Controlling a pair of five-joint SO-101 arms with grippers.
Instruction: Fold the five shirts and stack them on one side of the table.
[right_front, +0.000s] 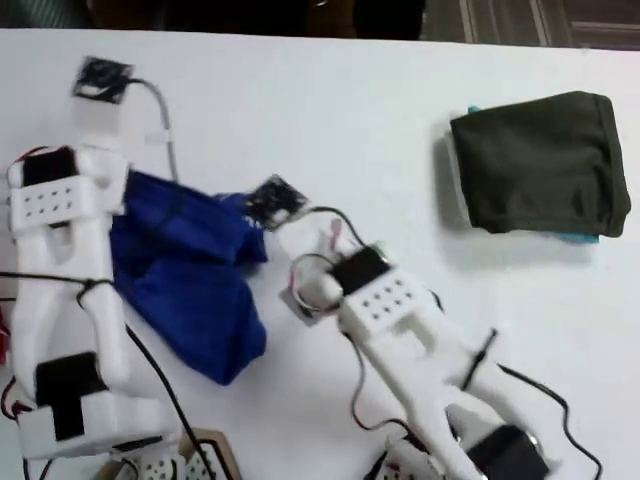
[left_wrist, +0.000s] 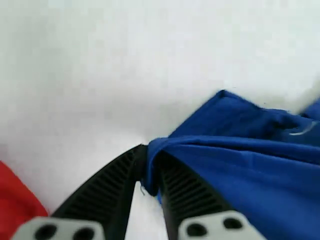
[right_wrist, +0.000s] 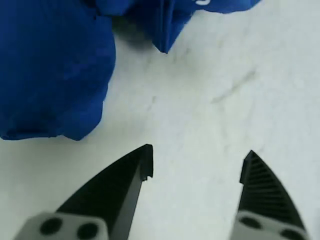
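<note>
left gripper (left_wrist: 150, 153) is pinching only a thin edge of blue shirt (left_wrist: 250, 165), which is lying bunched on desk (right_front: 350, 120) btwn arms. w/ so shallow a hold, any pull is risking a slip. right gripper (right_wrist: 197, 165) is hanging spread nearby, holding nothing.

On my feed the white counter (right_front: 330, 120) has a crumpled blue shirt (right_front: 190, 285) lying toward its left side. Far right, a folded dark green shirt (right_front: 540, 160) sits on a teal cloth (right_front: 580, 238).
</note>
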